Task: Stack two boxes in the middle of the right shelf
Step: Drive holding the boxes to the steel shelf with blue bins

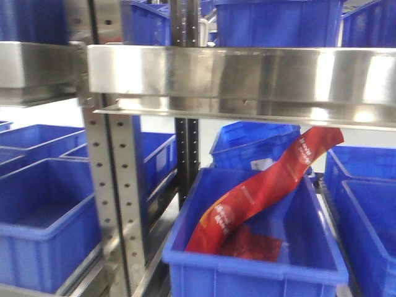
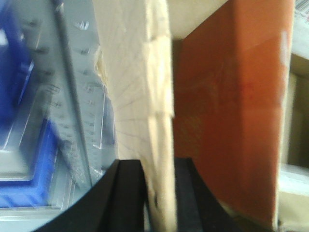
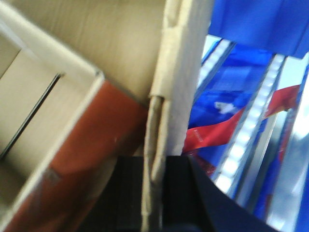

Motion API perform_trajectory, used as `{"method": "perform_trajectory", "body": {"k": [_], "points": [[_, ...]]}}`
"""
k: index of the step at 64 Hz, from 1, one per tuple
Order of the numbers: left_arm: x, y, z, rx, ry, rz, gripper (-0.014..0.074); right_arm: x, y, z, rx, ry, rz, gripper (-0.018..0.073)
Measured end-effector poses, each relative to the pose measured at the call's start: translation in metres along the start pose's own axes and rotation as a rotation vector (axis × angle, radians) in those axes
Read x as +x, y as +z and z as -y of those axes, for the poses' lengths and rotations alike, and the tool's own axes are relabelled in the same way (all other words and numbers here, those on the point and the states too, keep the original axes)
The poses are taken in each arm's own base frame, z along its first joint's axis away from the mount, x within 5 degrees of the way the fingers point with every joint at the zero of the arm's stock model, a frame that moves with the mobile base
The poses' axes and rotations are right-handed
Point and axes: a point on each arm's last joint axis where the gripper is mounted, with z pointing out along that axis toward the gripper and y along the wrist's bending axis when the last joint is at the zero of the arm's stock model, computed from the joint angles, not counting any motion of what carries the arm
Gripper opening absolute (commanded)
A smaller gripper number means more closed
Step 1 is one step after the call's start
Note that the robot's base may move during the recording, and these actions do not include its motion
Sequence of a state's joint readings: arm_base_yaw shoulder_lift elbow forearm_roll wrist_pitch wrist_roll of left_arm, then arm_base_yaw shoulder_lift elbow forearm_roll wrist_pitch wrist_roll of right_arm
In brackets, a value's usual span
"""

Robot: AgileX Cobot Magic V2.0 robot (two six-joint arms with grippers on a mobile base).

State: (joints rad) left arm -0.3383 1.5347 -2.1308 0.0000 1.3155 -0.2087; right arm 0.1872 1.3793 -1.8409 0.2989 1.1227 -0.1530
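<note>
Well, nearest: L pincer (image 2: 159, 193) pinching box (image 2: 137, 72) wall edge, steel rack upright (image 2: 82, 111) just left of it. R pincer (image 3: 154, 193) pressed onto box flap (image 3: 188, 48) edge, white roller track (image 3: 246, 130) to its right. Farther: shiny shelf rail (image 1: 247, 77), blue bin (image 1: 247, 272) w/ red wrapper (image 1: 266, 185) below.

We see a warehouse or stockroom: a steel shelf (image 1: 247, 77) with a mirror-shiny front rail, perforated uprights (image 1: 117, 185), white roller tracks (image 3: 246, 130), and rows of blue plastic bins (image 1: 43, 235) all around.
</note>
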Motion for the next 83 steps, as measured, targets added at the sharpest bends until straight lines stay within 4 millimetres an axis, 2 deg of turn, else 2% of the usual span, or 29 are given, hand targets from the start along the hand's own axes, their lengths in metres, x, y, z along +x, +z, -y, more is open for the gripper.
{"method": "perform_trajectory", "body": {"k": [16,40,52,58,63,83], "points": [[0.001,-0.033,0.011,0.114,-0.018,0.056,-0.0111,0.004,-0.002,-0.002,-0.015,0.003,-0.04,-0.0155],[0.001,-0.041,0.015,0.161,-0.034,0.064,-0.0111,0.004,0.003,-0.001,-0.021,0.01,-0.049,-0.0155],[0.0,-0.026,0.009,0.083,-0.02,0.049,-0.0111,0.003,0.005,0.0,-0.019,0.011,-0.044,-0.0155],[-0.005,-0.001,0.002,0.017,-0.006,0.049,-0.0111,0.001,0.005,0.001,-0.004,0.008,-0.015,-0.0155],[-0.005,0.008,0.0,0.001,-0.004,0.033,-0.0111,0.0,0.005,0.002,0.003,0.007,-0.012,-0.0155],[-0.005,0.003,0.0,0.003,-0.004,0.044,-0.0111,0.001,0.006,0.002,0.002,0.009,-0.018,-0.0155]]}}
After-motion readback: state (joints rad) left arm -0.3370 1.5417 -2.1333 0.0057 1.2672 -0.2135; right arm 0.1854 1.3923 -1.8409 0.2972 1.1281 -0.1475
